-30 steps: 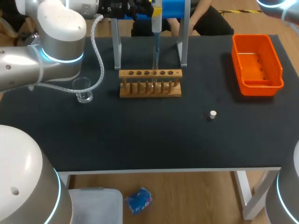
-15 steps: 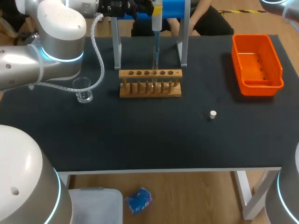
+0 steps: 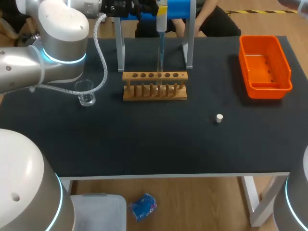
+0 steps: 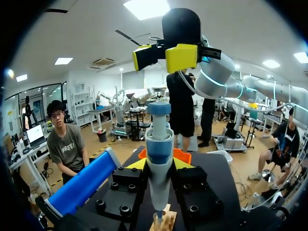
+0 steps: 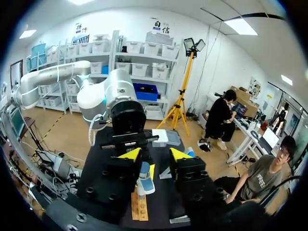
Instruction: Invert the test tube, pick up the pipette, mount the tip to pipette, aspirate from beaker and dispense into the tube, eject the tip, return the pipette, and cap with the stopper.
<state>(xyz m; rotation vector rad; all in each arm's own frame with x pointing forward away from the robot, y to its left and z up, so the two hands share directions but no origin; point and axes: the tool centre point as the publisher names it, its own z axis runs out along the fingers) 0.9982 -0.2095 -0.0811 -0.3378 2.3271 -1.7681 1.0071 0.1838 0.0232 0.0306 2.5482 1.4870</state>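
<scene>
Seeing left gripper (image 4: pixel 159 163) clamped on pipette (image 3: pixel 161 21) top centre, right gripper (image 5: pixel 154 155) released, orange bin (image 3: pixel 265 89) by upper-right table (image 3: pixel 144 139) edge, stopper (image 3: pixel 219 118) centre-right.

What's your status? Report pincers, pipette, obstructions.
Left pincer shut on pipette, upright over the rack. Right pincer open, empty, above the pipette. Stopper loose on the table, not yet fitted. No obstruction seen.

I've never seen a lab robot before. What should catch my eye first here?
Probably the bright orange bin at the right, then the wooden rack in the middle, with a pipette held upright over it. The left arm's pincer is at that pipette, and a small white stopper lies alone on the dark table.
</scene>
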